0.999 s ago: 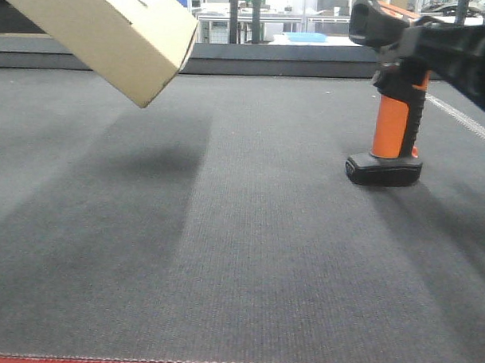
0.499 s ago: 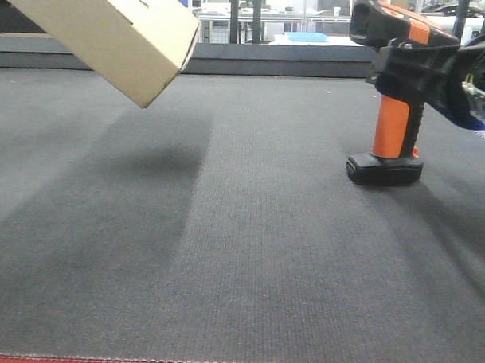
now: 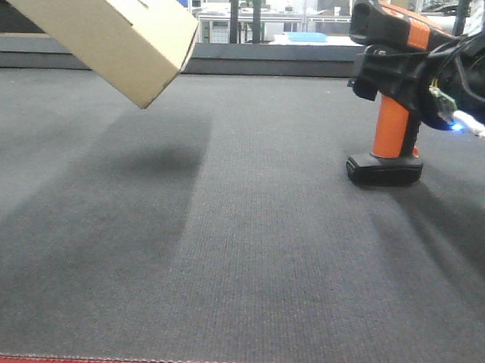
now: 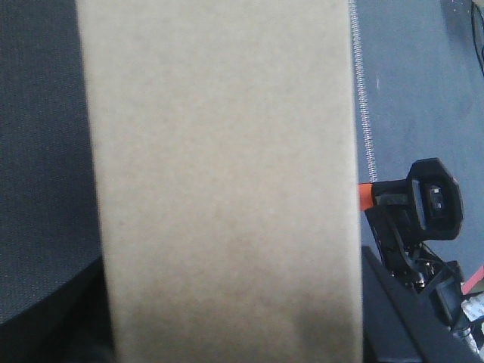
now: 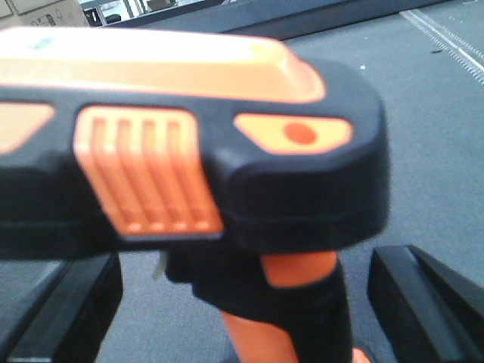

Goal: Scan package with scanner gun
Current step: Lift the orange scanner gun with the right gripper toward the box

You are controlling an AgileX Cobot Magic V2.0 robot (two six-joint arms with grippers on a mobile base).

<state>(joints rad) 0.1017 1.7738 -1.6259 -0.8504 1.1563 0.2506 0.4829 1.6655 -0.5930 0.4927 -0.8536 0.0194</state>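
Your right pincer [image 5: 249, 302] has slid in around the scanner gun [image 3: 392, 127] at frame right, spread either side of its orange handle. It looks rigid, top-heavy: grip there. Upper left, the left pincer [image 4: 227, 333] pinches the light package [image 3: 112, 33] aloft.

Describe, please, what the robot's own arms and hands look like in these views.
The right hand is black, angular plastic with two wedge-shaped fingers. Behind it are thin dark cables, what looks like a small circuit board, and a glowing blue light. The left hand cannot be seen: the package fills its wrist view.
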